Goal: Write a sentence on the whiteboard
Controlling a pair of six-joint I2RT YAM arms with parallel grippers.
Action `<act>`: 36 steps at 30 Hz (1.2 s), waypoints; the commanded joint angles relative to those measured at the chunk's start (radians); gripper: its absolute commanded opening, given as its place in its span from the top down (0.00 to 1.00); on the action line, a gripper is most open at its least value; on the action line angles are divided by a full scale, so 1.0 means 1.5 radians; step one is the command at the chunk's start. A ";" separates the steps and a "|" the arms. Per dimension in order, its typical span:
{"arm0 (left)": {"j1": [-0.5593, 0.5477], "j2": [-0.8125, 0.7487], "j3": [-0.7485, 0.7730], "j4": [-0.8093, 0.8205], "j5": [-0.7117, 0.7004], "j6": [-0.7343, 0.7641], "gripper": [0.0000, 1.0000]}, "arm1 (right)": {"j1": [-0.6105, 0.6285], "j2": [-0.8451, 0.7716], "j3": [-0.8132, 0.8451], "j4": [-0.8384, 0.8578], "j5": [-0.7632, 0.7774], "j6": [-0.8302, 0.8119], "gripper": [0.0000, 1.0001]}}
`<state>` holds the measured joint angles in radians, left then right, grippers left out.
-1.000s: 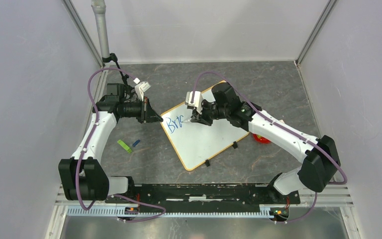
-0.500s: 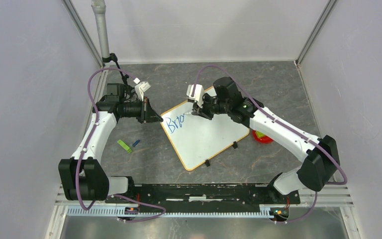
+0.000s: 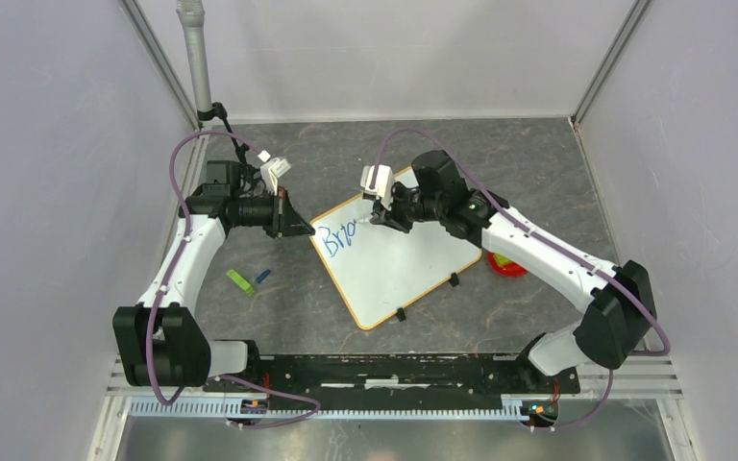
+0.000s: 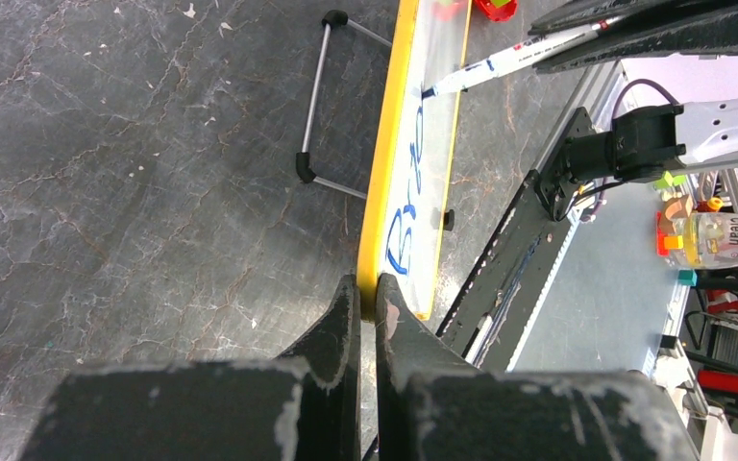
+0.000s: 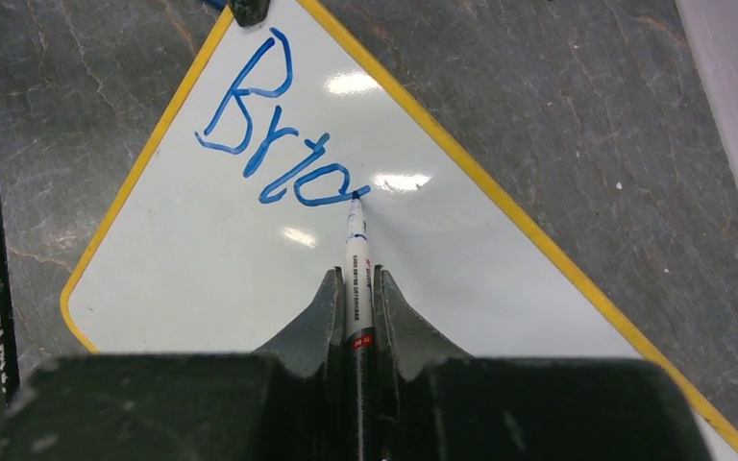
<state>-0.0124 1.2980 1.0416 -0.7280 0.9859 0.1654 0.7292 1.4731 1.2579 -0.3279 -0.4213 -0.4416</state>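
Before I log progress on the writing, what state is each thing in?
whiteboard: partly written on, one corner pinched in the left gripper.
sentence: unfinished, only its first few blue letters are down.
marker: uncapped, tip touching the board at the last letter.
left gripper: shut on the whiteboard's yellow frame.
right gripper: shut on the marker.

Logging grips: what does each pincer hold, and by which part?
The right pincer grips the marker by its barrel, tip on the whiteboard; the left pincer pinches the whiteboard's yellow-framed corner.
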 commanded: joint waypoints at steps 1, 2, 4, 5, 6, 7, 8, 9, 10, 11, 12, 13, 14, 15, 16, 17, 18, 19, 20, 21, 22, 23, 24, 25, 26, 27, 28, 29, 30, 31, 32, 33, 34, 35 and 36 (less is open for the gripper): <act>-0.005 -0.001 0.010 -0.013 -0.006 0.052 0.98 | -0.002 -0.012 -0.030 -0.003 0.002 -0.004 1.00; -0.005 -0.002 0.010 -0.012 -0.006 0.051 0.98 | -0.002 -0.015 -0.033 -0.005 0.001 -0.004 1.00; -0.005 -0.003 0.009 -0.007 -0.005 0.048 0.98 | -0.001 -0.019 -0.040 -0.008 0.002 -0.004 1.00; -0.005 -0.002 0.009 -0.007 -0.005 0.046 0.98 | -0.001 -0.023 -0.045 -0.009 0.002 -0.004 1.00; -0.005 -0.001 0.009 -0.006 -0.005 0.047 0.98 | 0.000 -0.026 -0.049 -0.010 0.001 -0.004 1.00; -0.005 -0.001 0.009 -0.006 -0.005 0.047 0.98 | 0.000 -0.029 -0.055 -0.010 0.001 -0.004 1.00; -0.005 -0.002 0.008 -0.006 -0.005 0.048 0.98 | 0.003 -0.032 -0.060 -0.011 0.000 -0.003 1.00; -0.005 -0.002 0.008 -0.006 -0.005 0.047 0.98 | 0.005 -0.034 -0.065 -0.010 0.000 -0.002 1.00; -0.005 -0.001 0.008 -0.006 -0.004 0.048 0.98 | 0.007 -0.037 -0.071 -0.010 -0.002 -0.001 1.00; -0.005 -0.002 0.008 -0.007 -0.004 0.048 0.98 | 0.011 -0.039 -0.076 -0.009 -0.002 0.002 1.00; -0.005 -0.002 0.008 -0.007 -0.004 0.047 0.98 | 0.013 -0.041 -0.082 -0.006 -0.004 0.004 1.00; -0.005 -0.003 0.007 -0.006 -0.004 0.047 0.98 | 0.016 -0.043 -0.087 -0.004 -0.005 0.006 1.00; -0.005 -0.004 0.007 -0.006 -0.004 0.047 0.98 | 0.020 -0.043 -0.091 -0.003 -0.006 0.007 1.00; -0.005 -0.004 0.007 -0.007 -0.004 0.047 0.98 | 0.022 -0.043 -0.092 -0.003 -0.005 0.007 1.00; -0.005 -0.006 0.007 -0.007 -0.005 0.047 0.98 | 0.026 -0.043 -0.092 -0.003 -0.006 0.009 1.00; -0.005 -0.007 0.007 -0.006 -0.004 0.047 0.98 | 0.029 -0.042 -0.092 -0.002 -0.005 0.009 1.00; -0.005 -0.007 0.007 -0.007 -0.004 0.047 0.98 | 0.031 -0.041 -0.090 -0.001 -0.005 0.010 1.00; -0.005 -0.007 0.007 -0.006 -0.004 0.047 0.98 | 0.034 -0.041 -0.087 0.000 -0.005 0.010 1.00; -0.005 -0.007 0.007 -0.006 -0.004 0.046 0.98 | 0.036 -0.037 -0.083 0.000 -0.005 0.011 1.00; -0.005 -0.006 0.007 -0.006 -0.004 0.046 0.98 | 0.039 -0.033 -0.075 0.001 -0.005 0.012 1.00; -0.005 -0.005 0.007 -0.006 -0.003 0.046 0.98 | 0.041 -0.028 -0.066 0.001 -0.005 0.014 1.00; -0.005 -0.005 0.007 -0.006 -0.003 0.047 0.98 | 0.043 -0.022 -0.056 -0.001 -0.008 0.015 1.00; -0.005 -0.004 0.007 -0.006 -0.003 0.047 0.98 | 0.045 -0.018 -0.046 -0.003 -0.009 0.016 1.00; -0.005 -0.004 0.007 -0.007 -0.003 0.047 0.98 | 0.047 -0.014 -0.033 -0.007 -0.011 0.017 1.00; -0.005 -0.005 0.008 -0.007 -0.002 0.046 0.98 | 0.047 -0.011 -0.020 -0.010 -0.015 0.017 1.00; -0.005 -0.005 0.008 -0.006 -0.002 0.046 0.97 | 0.048 -0.010 -0.009 -0.016 -0.019 0.017 1.00; -0.005 -0.006 0.009 -0.007 -0.001 0.046 0.98 | 0.047 -0.010 0.002 -0.020 -0.024 0.017 1.00; -0.005 -0.006 0.009 -0.007 -0.002 0.046 0.98 | 0.047 -0.012 0.010 -0.023 -0.031 0.016 1.00; -0.005 -0.006 0.009 -0.006 -0.002 0.045 0.98 | 0.047 -0.017 0.017 -0.027 -0.036 0.014 1.00; -0.005 -0.007 0.009 -0.007 -0.001 0.045 0.98 | 0.047 -0.022 0.022 -0.031 -0.037 0.012 1.00; -0.005 -0.007 0.009 -0.006 -0.001 0.045 0.98 | 0.045 -0.027 0.027 -0.036 -0.037 0.009 1.00; -0.005 -0.006 0.009 -0.006 -0.001 0.044 0.98 | 0.043 -0.031 0.034 -0.039 -0.037 0.005 1.00; -0.005 -0.007 0.008 -0.006 0.000 0.045 0.98 | 0.040 -0.032 0.040 -0.045 -0.036 0.004 1.00; -0.005 -0.007 0.008 -0.006 0.001 0.045 0.98 | 0.032 -0.035 0.047 -0.048 -0.036 0.003 1.00; -0.005 -0.008 0.008 -0.006 0.000 0.045 0.98 | 0.024 -0.036 0.051 -0.048 -0.037 0.003 1.00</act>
<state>-0.0124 1.2980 1.0416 -0.7273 0.9951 0.1654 0.7906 1.4567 1.2667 -0.3859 -0.4561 -0.4259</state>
